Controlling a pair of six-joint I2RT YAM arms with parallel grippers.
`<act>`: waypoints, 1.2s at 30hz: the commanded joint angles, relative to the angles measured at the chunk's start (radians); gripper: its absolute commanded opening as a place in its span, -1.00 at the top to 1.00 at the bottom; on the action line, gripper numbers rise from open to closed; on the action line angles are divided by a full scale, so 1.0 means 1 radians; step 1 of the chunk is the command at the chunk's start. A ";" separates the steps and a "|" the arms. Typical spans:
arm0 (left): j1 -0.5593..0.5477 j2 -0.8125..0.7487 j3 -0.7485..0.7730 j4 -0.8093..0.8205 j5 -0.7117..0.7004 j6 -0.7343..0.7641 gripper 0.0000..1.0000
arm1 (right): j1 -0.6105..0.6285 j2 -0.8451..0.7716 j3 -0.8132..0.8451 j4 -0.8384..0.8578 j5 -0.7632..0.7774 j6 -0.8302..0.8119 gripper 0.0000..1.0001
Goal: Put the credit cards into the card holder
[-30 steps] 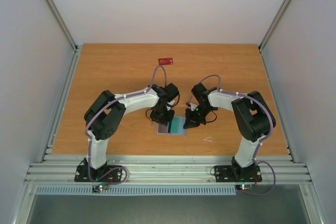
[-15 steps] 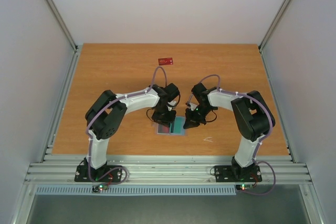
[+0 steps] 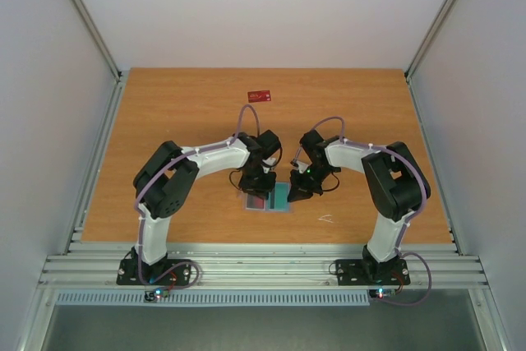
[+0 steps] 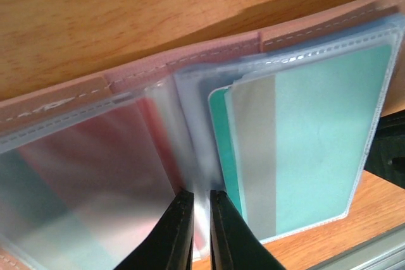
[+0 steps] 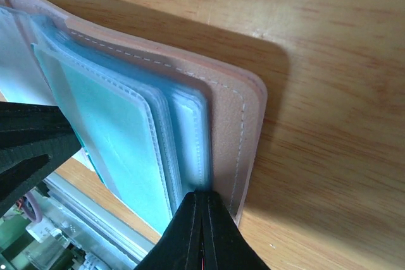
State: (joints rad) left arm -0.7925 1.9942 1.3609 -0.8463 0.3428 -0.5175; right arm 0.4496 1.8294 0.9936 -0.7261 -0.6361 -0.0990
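Observation:
The card holder point(image 3: 282, 207) lies open on the table between both arms, with a pale pink cover point(image 4: 76, 96) and clear sleeves. A teal-green card point(image 4: 316, 131) sits in a right-hand sleeve and also shows in the right wrist view point(image 5: 114, 131). A red card point(image 4: 126, 156) shows blurred in a left-hand sleeve. A second red card point(image 3: 260, 95) lies alone at the far side. My left gripper point(image 3: 256, 193) point(image 4: 201, 197) is pinched on a clear sleeve at the fold. My right gripper point(image 3: 292, 193) point(image 5: 204, 197) is shut, tips pressed on the holder's right cover point(image 5: 234, 131).
A tiny white scrap point(image 3: 326, 219) lies on the wood to the right of the holder. The table's metal front rail point(image 3: 263, 265) runs in front of the holder's near edge. White walls close in the table on three sides.
My left gripper has shifted slightly to the right over the open holder. The right arm and the far red card have not moved.

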 commanded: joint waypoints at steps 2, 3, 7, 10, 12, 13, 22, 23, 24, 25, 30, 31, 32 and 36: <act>-0.007 -0.065 -0.021 0.059 0.005 -0.009 0.76 | 0.021 0.004 -0.031 -0.013 0.101 -0.017 0.93; -0.008 -0.079 -0.029 0.058 0.000 -0.009 0.74 | 0.020 -0.007 -0.024 -0.023 0.107 -0.017 0.92; -0.008 -0.135 -0.054 0.040 -0.032 -0.009 0.69 | 0.016 -0.054 0.011 -0.069 0.133 -0.027 0.83; -0.007 -0.166 -0.063 0.029 -0.045 -0.003 0.67 | 0.010 -0.087 0.029 -0.101 0.154 -0.030 0.77; -0.008 -0.176 -0.058 0.020 -0.043 -0.001 0.67 | 0.008 -0.114 0.033 -0.116 0.159 -0.024 0.74; -0.008 -0.179 -0.054 0.014 -0.045 0.000 0.68 | 0.007 -0.127 0.033 -0.121 0.158 -0.021 0.73; -0.006 -0.156 -0.033 0.006 -0.044 0.031 0.86 | -0.005 -0.189 -0.029 0.040 -0.074 0.082 0.44; -0.004 -0.143 -0.026 0.000 -0.045 0.042 0.87 | -0.009 -0.181 -0.034 0.065 -0.087 0.094 0.41; -0.003 -0.133 -0.020 -0.003 -0.046 0.054 0.90 | -0.012 -0.175 -0.037 0.082 -0.094 0.097 0.39; -0.003 -0.127 -0.018 -0.002 -0.047 0.061 0.92 | -0.015 -0.169 -0.040 0.097 -0.099 0.132 0.36; 0.001 -0.110 -0.037 0.046 0.001 0.079 0.94 | -0.018 -0.132 -0.048 0.132 -0.092 0.164 0.32; 0.002 -0.101 -0.035 0.051 0.013 0.086 0.94 | -0.018 -0.127 -0.051 0.132 -0.084 0.165 0.32; 0.004 -0.088 -0.028 0.052 0.020 0.092 0.94 | -0.020 -0.122 -0.055 0.136 -0.078 0.165 0.31; 0.004 -0.037 0.009 0.030 0.032 0.125 0.94 | -0.022 -0.096 -0.066 0.145 -0.074 0.162 0.30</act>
State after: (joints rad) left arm -0.7906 1.9011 1.3254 -0.8272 0.3450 -0.4400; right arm 0.4355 1.7031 0.9417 -0.6102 -0.7040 0.0463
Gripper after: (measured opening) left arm 0.030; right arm 0.346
